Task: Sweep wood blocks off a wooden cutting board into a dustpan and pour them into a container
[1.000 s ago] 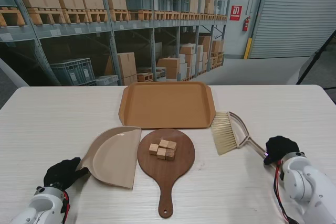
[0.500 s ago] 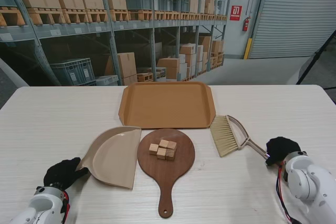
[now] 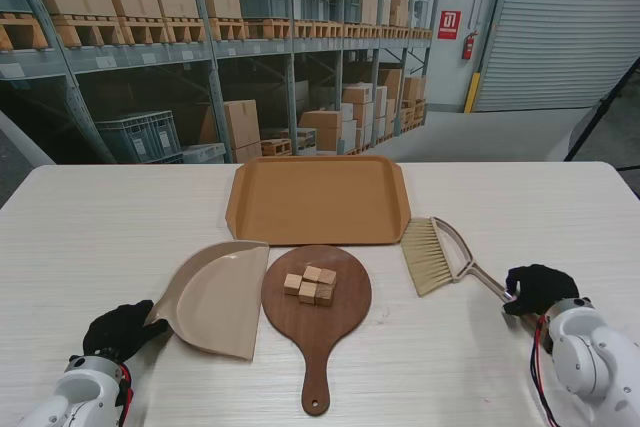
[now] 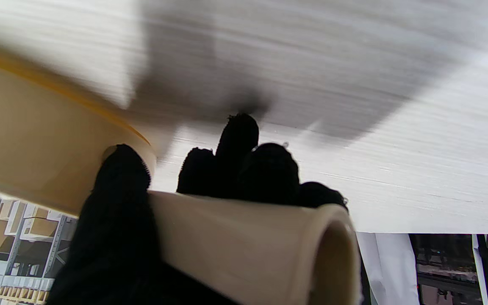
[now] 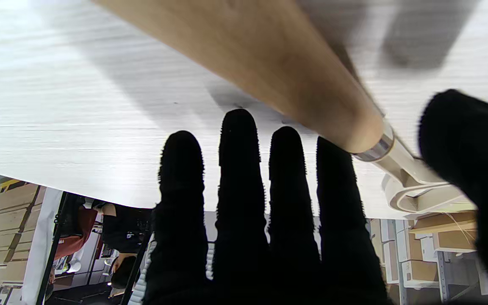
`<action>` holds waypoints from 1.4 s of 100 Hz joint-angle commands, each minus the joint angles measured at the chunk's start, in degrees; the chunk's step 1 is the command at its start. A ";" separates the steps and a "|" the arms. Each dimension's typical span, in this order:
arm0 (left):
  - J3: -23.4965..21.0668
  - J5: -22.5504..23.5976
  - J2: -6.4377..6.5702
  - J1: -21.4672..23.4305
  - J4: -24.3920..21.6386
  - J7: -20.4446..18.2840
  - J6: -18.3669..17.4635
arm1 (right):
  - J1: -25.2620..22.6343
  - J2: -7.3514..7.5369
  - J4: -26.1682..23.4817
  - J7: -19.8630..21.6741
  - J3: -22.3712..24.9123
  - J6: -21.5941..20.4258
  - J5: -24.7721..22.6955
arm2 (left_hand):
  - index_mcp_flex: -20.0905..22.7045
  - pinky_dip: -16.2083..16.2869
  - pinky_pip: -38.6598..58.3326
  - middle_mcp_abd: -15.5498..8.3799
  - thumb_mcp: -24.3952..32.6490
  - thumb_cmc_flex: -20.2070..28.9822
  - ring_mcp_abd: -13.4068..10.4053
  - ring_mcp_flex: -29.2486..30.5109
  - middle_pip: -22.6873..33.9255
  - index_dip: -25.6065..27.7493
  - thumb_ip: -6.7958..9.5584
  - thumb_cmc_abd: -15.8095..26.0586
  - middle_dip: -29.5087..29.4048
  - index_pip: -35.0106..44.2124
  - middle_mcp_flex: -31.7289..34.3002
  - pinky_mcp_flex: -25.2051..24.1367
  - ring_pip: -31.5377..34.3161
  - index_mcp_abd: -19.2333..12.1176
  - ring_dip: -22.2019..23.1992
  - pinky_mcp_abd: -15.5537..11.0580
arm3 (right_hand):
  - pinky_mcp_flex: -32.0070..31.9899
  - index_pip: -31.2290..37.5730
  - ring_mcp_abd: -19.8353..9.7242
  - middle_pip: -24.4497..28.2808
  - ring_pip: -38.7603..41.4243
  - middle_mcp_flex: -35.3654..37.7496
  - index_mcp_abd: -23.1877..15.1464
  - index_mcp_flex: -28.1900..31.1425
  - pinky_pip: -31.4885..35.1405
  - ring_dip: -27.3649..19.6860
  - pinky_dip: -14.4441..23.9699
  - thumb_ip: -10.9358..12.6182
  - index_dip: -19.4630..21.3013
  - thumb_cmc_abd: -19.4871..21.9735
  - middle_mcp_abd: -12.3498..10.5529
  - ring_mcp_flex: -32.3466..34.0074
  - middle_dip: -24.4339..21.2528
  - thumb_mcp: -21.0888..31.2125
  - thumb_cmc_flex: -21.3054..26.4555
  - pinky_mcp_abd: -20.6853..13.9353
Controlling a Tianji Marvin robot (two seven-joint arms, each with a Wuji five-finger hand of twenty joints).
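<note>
Left hand (image 3: 120, 332) wrapped around dustpan (image 3: 215, 297) handle. Right hand (image 3: 538, 287) spread at brush (image 3: 437, 255) handle, not yet closed; firm grasp needed first. Blocks (image 3: 310, 285) clustered on cutting board (image 3: 316, 309).

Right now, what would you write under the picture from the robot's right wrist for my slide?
Right hand open, gloved fingers spread beside the brush's wooden handle on the pale table.

**Task objects on the table**

Five wood blocks (image 3: 310, 285) cluster on the round wooden cutting board (image 3: 316, 312), handle toward 6 o'clock. Beige dustpan (image 3: 215, 296) at its 9; brush (image 3: 436, 254) at 2; orange tray (image 3: 318, 199) at 12.
</note>
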 commanded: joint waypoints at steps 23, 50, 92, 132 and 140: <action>0.10 -0.12 -0.29 1.34 0.59 -1.36 0.47 | -1.78 -0.65 -0.17 -2.15 -0.88 1.76 0.05 | 5.29 -0.63 1.87 -18.06 5.34 7.54 -12.05 6.67 62.94 -0.60 0.38 9.20 -0.69 2.74 4.50 -0.24 2.79 1.66 -0.13 -3.42 | -2.38 4.55 1.00 10.33 4.57 -6.99 4.55 -5.62 -0.52 1.45 1.12 0.95 5.94 -0.59 2.74 -8.11 4.72 0.85 -1.13 0.21; 0.08 -0.16 -0.30 1.39 0.64 -1.28 0.40 | -2.43 -2.04 -1.62 -6.99 -1.99 8.77 2.74 | 5.29 -0.64 1.87 -18.06 5.33 7.52 -11.96 6.67 62.94 -0.60 0.38 9.22 -0.69 2.75 4.50 -0.24 2.75 1.66 -0.14 -3.42 | -5.64 8.67 1.54 15.76 10.12 -15.39 7.94 -14.08 1.80 2.24 0.50 1.35 5.06 -1.12 5.00 -14.75 5.40 2.43 0.53 -1.24; 0.27 -0.35 -0.30 1.28 0.81 -1.34 0.45 | -3.18 -2.67 -3.95 -4.81 -3.14 14.39 6.48 | 5.29 -0.66 1.88 -18.06 5.34 7.55 -11.89 6.64 62.94 -0.61 0.38 9.20 -0.69 2.75 4.50 -0.25 2.71 1.66 -0.14 -3.42 | -2.87 17.43 0.64 23.40 17.80 -9.88 6.50 -11.30 5.89 5.02 -1.14 1.06 7.43 -6.60 2.91 -10.25 8.03 9.53 4.38 -1.29; 0.37 -0.46 -0.30 1.32 0.89 -1.34 0.53 | -2.07 -2.62 -1.51 -4.79 -5.72 14.32 7.75 | 5.29 -0.67 1.88 -18.06 5.33 7.52 -11.87 6.65 62.94 -0.61 0.37 9.20 -0.69 2.75 4.50 -0.25 2.69 1.66 -0.13 -3.42 | 5.07 25.97 -1.47 26.95 21.32 0.56 1.39 -4.81 9.44 4.12 -2.51 -2.82 5.34 -13.05 -1.23 -0.76 6.41 17.03 7.37 -1.04; 0.37 -0.44 -0.30 1.35 0.88 -1.36 0.55 | -1.49 -2.53 -0.45 -4.58 -6.45 14.55 7.78 | 5.29 -0.67 1.88 -18.06 5.33 7.52 -11.87 6.65 62.94 -0.61 0.37 9.17 -0.69 2.75 4.50 -0.25 2.69 1.66 -0.13 -3.42 | 6.50 26.87 -1.50 26.74 21.03 1.65 0.87 -4.20 9.55 3.58 -2.75 -4.25 3.80 -14.98 -1.44 0.55 5.86 18.65 7.80 -0.86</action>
